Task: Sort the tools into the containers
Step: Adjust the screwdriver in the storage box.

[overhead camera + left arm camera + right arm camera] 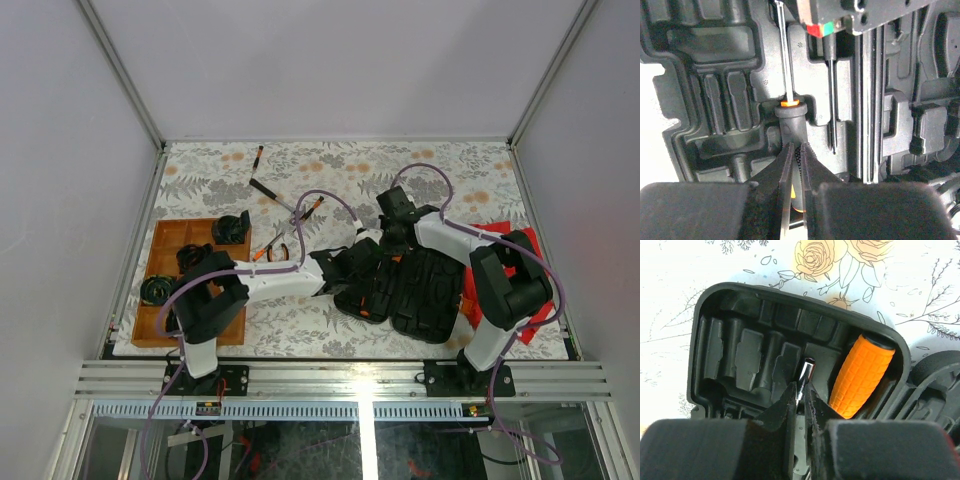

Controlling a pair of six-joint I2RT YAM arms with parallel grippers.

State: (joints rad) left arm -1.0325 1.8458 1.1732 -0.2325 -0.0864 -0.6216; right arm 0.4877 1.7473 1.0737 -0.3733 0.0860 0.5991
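Roughly mid-task, by my read. Far left, the wooden tray [165, 240] has 3 dark round items [230, 228] in its compartments; I can't tell what they are.

On the desk [450, 165] right of the tray and behind it, 5 tools lie loose, none in a container:
- small screwdriver [257, 157]
- hammer [272, 192]
- 2 orange-handled drivers [311, 208]
- pliers [272, 246]

Centre: the black case [420, 300] lies open and flat, with both arms over it.
- The left gripper [795, 150] has its jaws shut, on top of the black handle of a screwdriver [790, 112]. The blade lies along a moulded slot, so it looks seated or close to it.
- A thin precision driver [832, 100] sits in the next slot.

Further right, the right gripper [799, 390] has its jaws narrow on a chrome shaft [806, 372], held over the case's end pocket row. An orange grip [862, 375] is already bedded just beside it.

Judgement: at least 2 pieces are stowed in the case and 1 more is in the right jaws at its slot. Left to do: release that one, then fetch the 5 loose tools. Many case recesses look vacant.
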